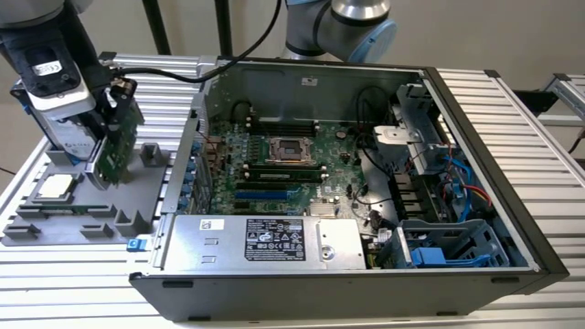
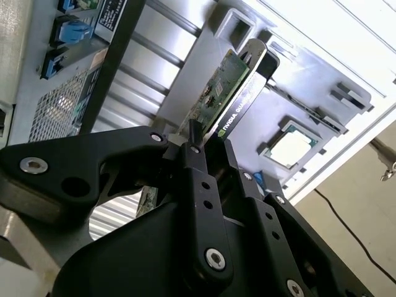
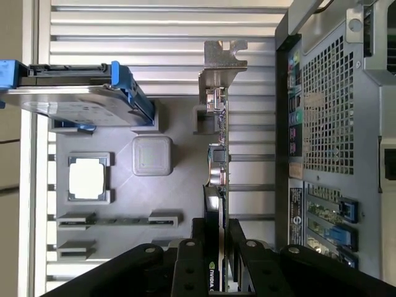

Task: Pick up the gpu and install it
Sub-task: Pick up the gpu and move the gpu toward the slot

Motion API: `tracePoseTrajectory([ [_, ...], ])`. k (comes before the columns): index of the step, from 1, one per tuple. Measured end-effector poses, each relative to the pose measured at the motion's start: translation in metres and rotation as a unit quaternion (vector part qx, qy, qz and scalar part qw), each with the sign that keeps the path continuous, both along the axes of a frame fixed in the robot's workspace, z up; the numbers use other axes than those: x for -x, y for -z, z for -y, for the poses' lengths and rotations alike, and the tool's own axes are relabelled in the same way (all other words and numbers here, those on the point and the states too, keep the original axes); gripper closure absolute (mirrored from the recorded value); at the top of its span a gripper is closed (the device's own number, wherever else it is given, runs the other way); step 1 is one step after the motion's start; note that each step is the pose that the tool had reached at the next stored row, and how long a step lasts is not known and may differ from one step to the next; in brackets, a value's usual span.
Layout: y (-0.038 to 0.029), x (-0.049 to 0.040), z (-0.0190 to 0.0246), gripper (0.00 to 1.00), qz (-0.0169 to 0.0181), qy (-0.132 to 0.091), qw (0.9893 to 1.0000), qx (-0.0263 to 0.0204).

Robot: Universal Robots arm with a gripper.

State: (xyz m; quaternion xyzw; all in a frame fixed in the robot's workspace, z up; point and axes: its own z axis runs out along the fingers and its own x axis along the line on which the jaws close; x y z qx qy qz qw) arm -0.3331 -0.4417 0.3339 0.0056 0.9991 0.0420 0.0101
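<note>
The tool (image 1: 111,96) is clenched on the gpu (image 1: 116,147), its two black fingers (image 2: 197,170) pinching the card's upper edge from both faces. The card hangs upright and edge-on over the grey tray (image 1: 55,229), at the exterior view's left, outside the open computer case (image 1: 320,295). Its lower edge is well above the tray floor.

In the first wrist view the gpu (image 3: 218,167) runs as a thin line away from the tool (image 3: 218,247), its silver bracket (image 3: 221,59) at the far end, just beside a small U-shaped holder block (image 3: 204,117) on the tray (image 3: 185,204). On one side of the card stands the case's perforated rear panel (image 3: 322,124), with a narrow strip of slatted counter (image 3: 253,142) between them. On the other side the tray lies open as far as the hard drive (image 3: 68,96) with blue clips and the square chip (image 3: 88,179) in its socket — both well apart from the card.

In the second wrist view the card (image 2: 223,99) rises past the tool (image 2: 207,145), green face and black edge both free.

The case lies on its side with the top open — the motherboard (image 1: 302,171) is exposed inside.
</note>
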Motion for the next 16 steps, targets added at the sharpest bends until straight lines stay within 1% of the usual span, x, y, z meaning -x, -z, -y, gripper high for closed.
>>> tracePoseTrajectory([
  [16,-0.0072,0.0,0.0,1.0,0.0,0.0,1.0,0.0],
])
